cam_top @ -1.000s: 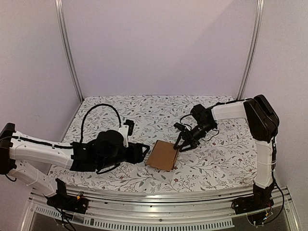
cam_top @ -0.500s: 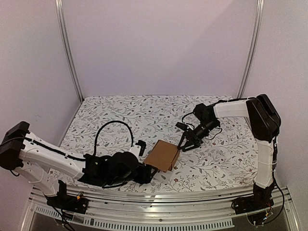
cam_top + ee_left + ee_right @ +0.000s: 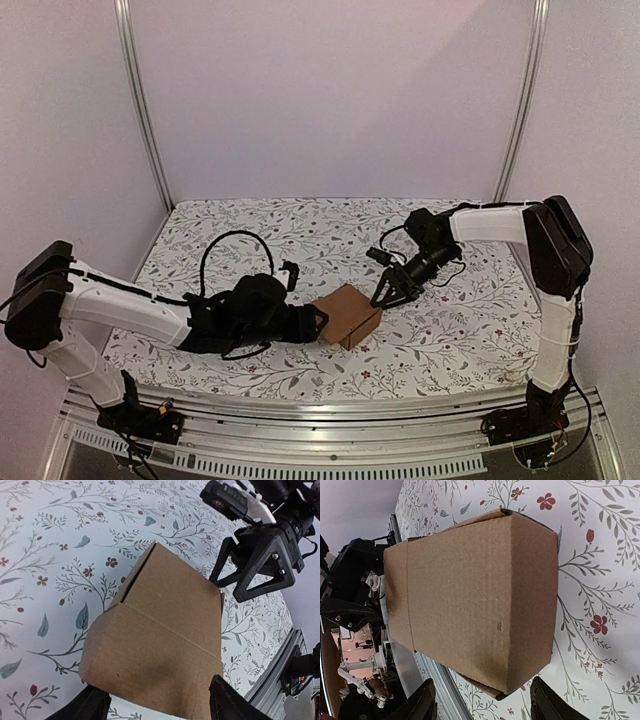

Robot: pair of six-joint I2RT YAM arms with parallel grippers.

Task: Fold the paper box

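While the plain brown cardboard box, folded up into a blocky shape, rests on the white cloth-covered table printed with leaves and red flowers, slightly toward 6 o'clock of its middle, it is flanked on two sides. At the box's 9 o'clock the black left gripper is seen with its fingers spread apart and the near end of the box lying just ahead between them, though contact cannot be told. At the box's 2 o'clock the black right gripper is held with its fingers likewise parted, their tips just beside the box's corner.
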